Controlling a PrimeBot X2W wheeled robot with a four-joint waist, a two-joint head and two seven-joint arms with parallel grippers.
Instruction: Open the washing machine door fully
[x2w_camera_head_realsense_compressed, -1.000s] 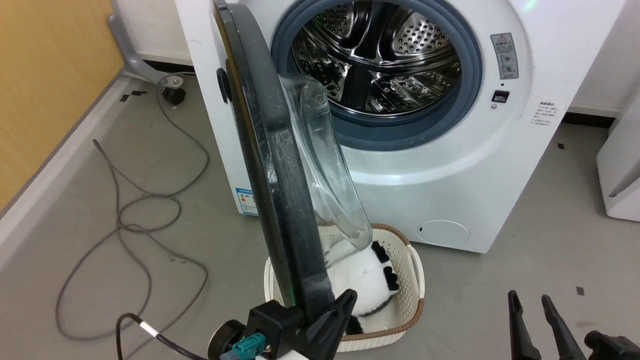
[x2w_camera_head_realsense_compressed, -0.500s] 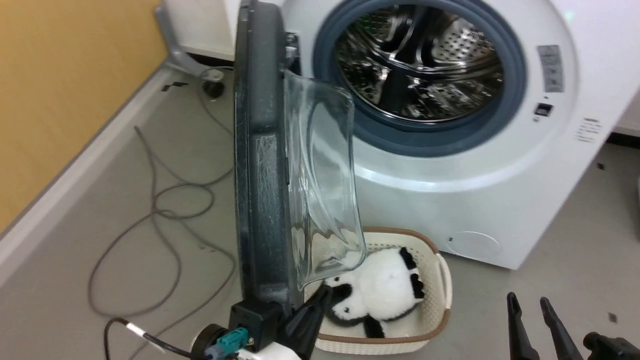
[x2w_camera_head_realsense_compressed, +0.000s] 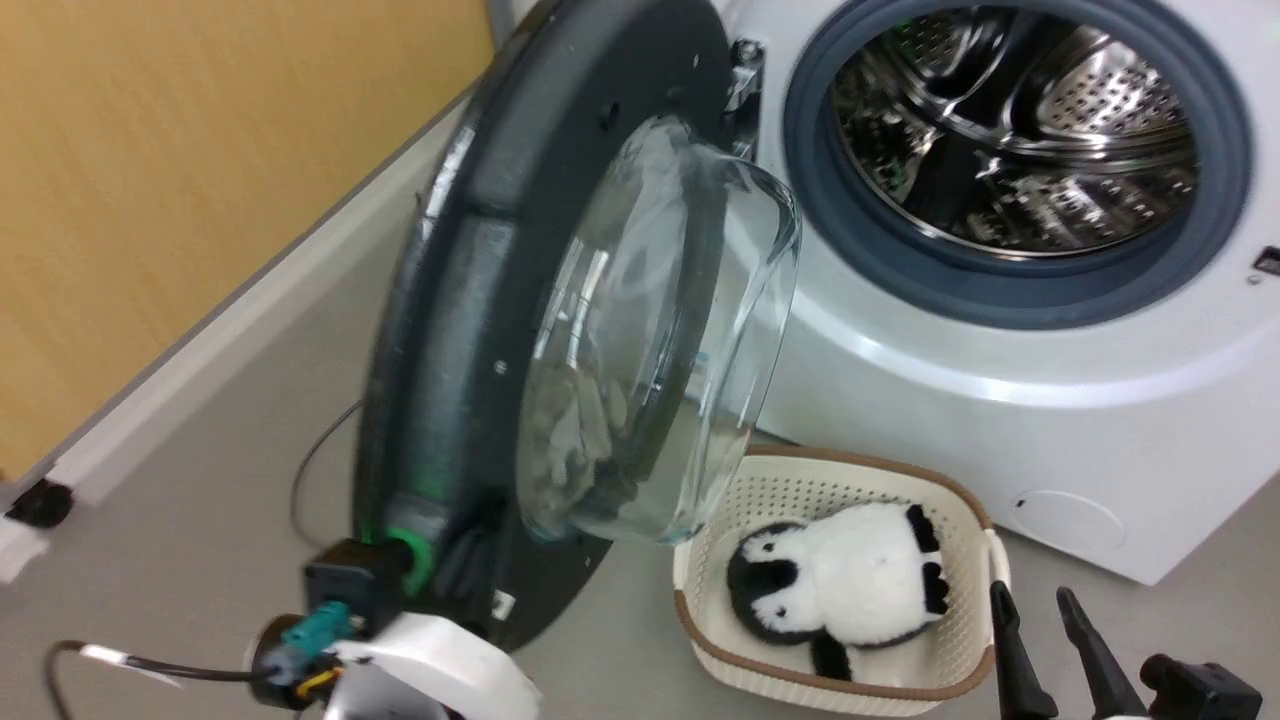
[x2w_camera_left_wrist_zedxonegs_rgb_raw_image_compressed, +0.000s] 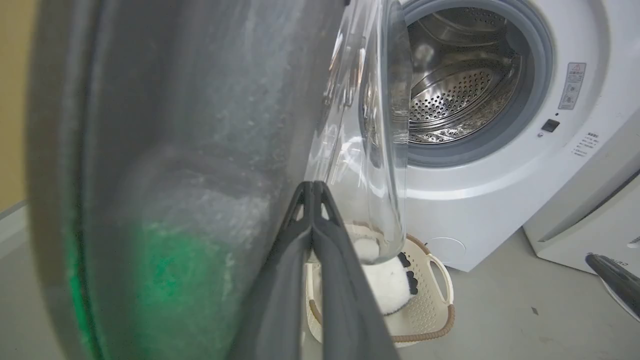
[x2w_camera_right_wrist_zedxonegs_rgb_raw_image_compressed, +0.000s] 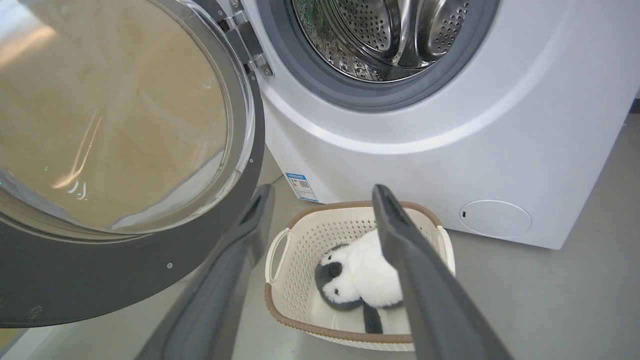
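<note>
The washing machine door (x2w_camera_head_realsense_compressed: 450, 300) stands swung far out to the left of the white washing machine (x2w_camera_head_realsense_compressed: 1000, 400), its dark inner rim and bulging glass bowl (x2w_camera_head_realsense_compressed: 650, 330) turned toward me. Its metal hinge (x2w_camera_head_realsense_compressed: 745, 70) shows at the top. My left gripper (x2w_camera_head_realsense_compressed: 470, 550) lies low against the door's inner rim; in the left wrist view the left gripper (x2w_camera_left_wrist_zedxonegs_rgb_raw_image_compressed: 312, 192) is shut, fingers pressed together beside the glass bowl (x2w_camera_left_wrist_zedxonegs_rgb_raw_image_compressed: 370, 150). My right gripper (x2w_camera_head_realsense_compressed: 1032, 595) is open at the lower right, apart from the door. The right gripper (x2w_camera_right_wrist_zedxonegs_rgb_raw_image_compressed: 322, 192) is held open beside the basket in the head view.
A cream basket (x2w_camera_head_realsense_compressed: 850, 480) holding a black-and-white plush toy (x2w_camera_head_realsense_compressed: 840, 580) sits on the floor before the washer, under the door's glass. A yellow wall (x2w_camera_head_realsense_compressed: 200, 150) with a pale skirting runs along the left. A grey cable (x2w_camera_head_realsense_compressed: 310, 470) lies behind the door. Another white appliance (x2w_camera_left_wrist_zedxonegs_rgb_raw_image_compressed: 590, 235) stands to the right.
The door has swung further out to the left, from edge-on to showing its inner face, with my left gripper following it. The head view has shifted too. The right gripper has stayed open.
</note>
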